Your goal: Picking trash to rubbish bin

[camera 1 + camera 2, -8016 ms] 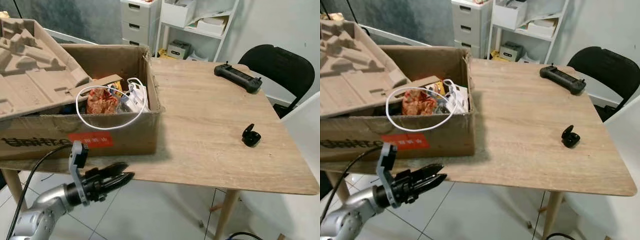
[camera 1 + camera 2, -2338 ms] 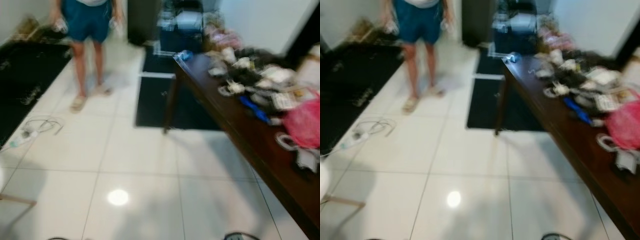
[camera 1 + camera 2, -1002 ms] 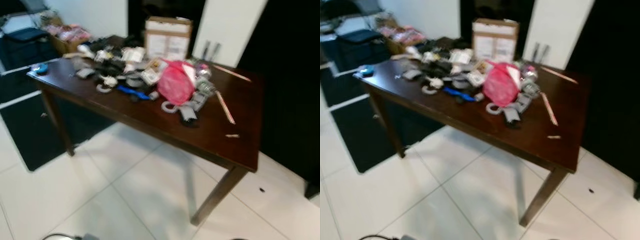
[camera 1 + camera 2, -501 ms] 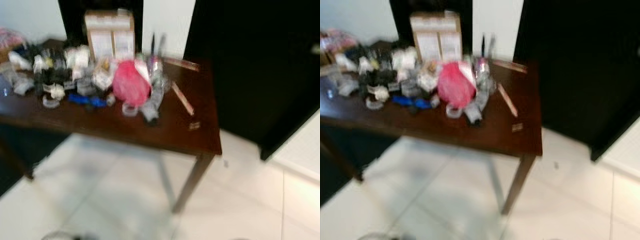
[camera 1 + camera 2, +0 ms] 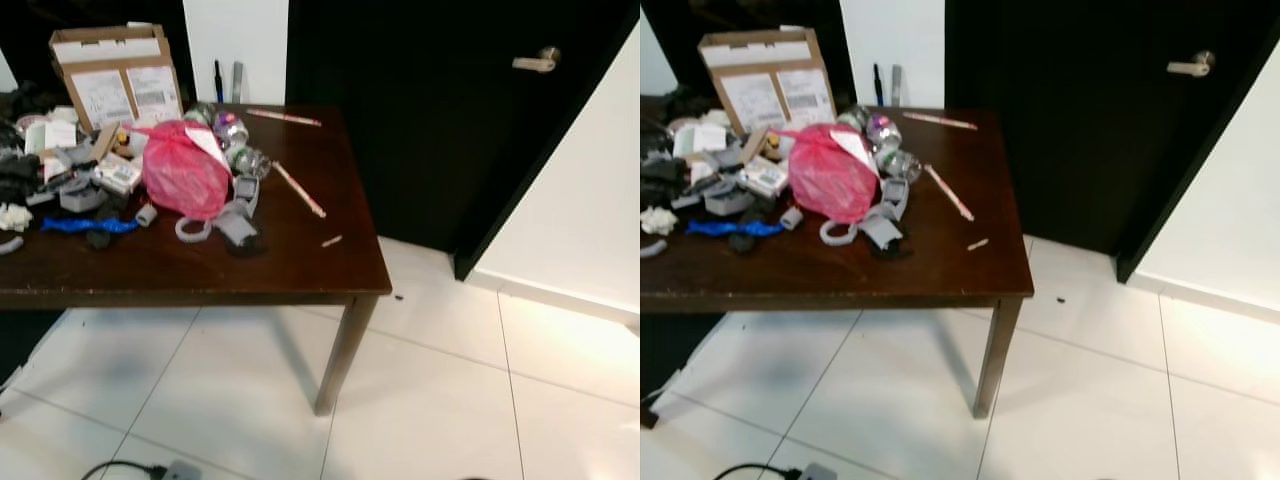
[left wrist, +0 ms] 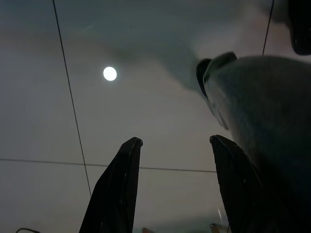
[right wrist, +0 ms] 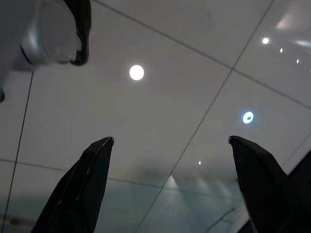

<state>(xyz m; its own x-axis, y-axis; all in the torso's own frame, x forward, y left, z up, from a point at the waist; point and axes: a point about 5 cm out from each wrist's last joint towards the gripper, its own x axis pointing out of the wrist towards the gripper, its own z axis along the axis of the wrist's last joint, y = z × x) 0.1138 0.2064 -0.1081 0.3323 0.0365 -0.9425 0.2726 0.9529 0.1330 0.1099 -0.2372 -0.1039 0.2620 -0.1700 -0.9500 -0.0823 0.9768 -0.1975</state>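
— What does the head camera give?

— A dark brown wooden table on glossy white floor tiles, crowded with clutter. A crumpled pink plastic bag sits near the middle, a printed cardboard box stands upright at the far edge, and a thin pale stick lies toward the right side. A black door with a metal lever handle stands behind, beside a white wall. No bin can be made out.

— Which step is this?

— Probably the approach; the trash lies on the table, nothing is held. The next move likely calls for closing in and choosing a piece.

— And the left wrist view?

— The left gripper hangs over the tiles, fingers apart, holding nothing.

— The right wrist view?

— The right gripper is spread wide above the shiny floor, empty too.
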